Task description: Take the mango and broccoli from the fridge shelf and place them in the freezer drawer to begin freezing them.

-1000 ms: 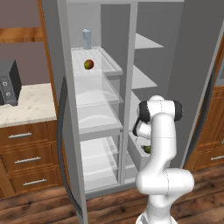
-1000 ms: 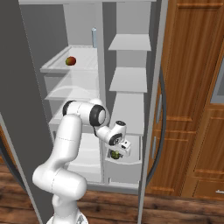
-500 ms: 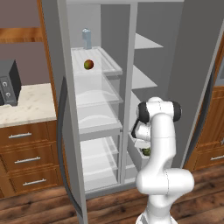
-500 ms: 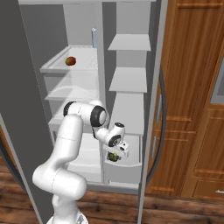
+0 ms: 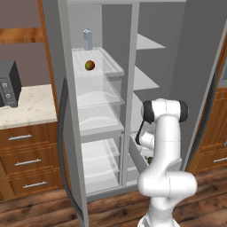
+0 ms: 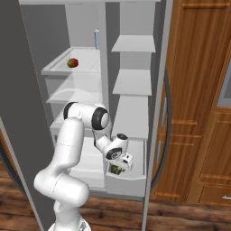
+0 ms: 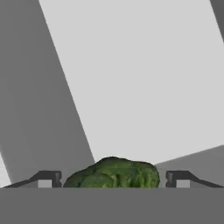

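The dark green bumpy broccoli (image 7: 113, 173) sits between my fingertips, and my gripper (image 7: 113, 180) is open around it. Seen from the right base, the gripper (image 6: 118, 166) hangs low inside the light-grey freezer drawer (image 6: 135, 179), with the broccoli (image 6: 116, 170) on the drawer's floor (image 7: 131, 87). The left base view shows the broccoli (image 5: 150, 158) as a dark spot behind my forearm, beside the drawer wall (image 5: 135, 158). The red-orange mango (image 5: 90, 65) (image 6: 72, 62) lies on the pale ribbed fridge shelf (image 5: 108, 64) (image 6: 54, 68), high up in the left compartment.
A slim pale-blue carton (image 5: 88, 39) (image 6: 96, 35) stands behind the mango. Clear curved-front bins (image 5: 95, 95) sit under the shelf. The open fridge door (image 5: 66, 115) stands on the left, with a stone counter (image 5: 26, 104) and dark appliance (image 5: 9, 84) beyond. Wooden cabinets (image 6: 198, 113) flank the right.
My gripper has sunk a little lower into the freezer drawer with the broccoli in it. The mango has stayed on its shelf.
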